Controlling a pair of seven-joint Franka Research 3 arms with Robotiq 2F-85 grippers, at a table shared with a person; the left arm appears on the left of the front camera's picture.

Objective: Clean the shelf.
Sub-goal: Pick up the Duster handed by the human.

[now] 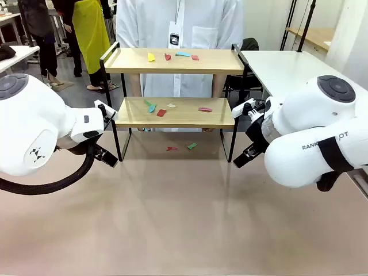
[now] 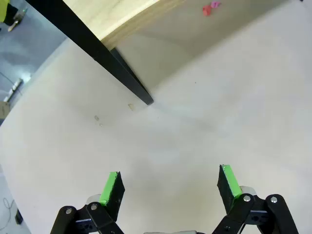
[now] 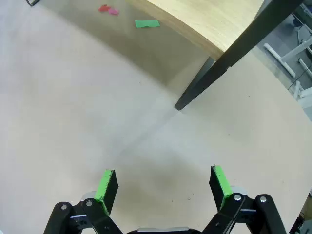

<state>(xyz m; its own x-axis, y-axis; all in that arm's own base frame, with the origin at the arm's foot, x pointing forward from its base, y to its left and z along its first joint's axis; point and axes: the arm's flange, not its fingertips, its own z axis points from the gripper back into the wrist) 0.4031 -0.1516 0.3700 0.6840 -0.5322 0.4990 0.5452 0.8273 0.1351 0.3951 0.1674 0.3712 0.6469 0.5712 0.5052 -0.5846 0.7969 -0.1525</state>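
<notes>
**Front view.** The shelf (image 1: pixel 218 61) stood across the table (image 1: pixel 184 218), in front of a person (image 1: pixel 190 29). 4 scraps (image 1: pixel 167 56) lay on its upper board, 5 on the lower and 3 on the table beneath, so I judged the cleaning not yet begun. My left gripper (image 1: pixel 109 133) and right gripper (image 1: pixel 241 133) flanked the lower board.

**Left wrist view.** My jaws stood apart and empty over bare table, near the shelf's foot.

**Right wrist view.** My jaws were likewise apart and empty, with a green scrap (image 3: pixel 146 23) beyond them.

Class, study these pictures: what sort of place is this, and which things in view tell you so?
Probably a robotics lab: two white robot arms flank a two-tier light wooden shelf in a black metal frame strewn with coloured scraps, with a white worktable beside it.
</notes>
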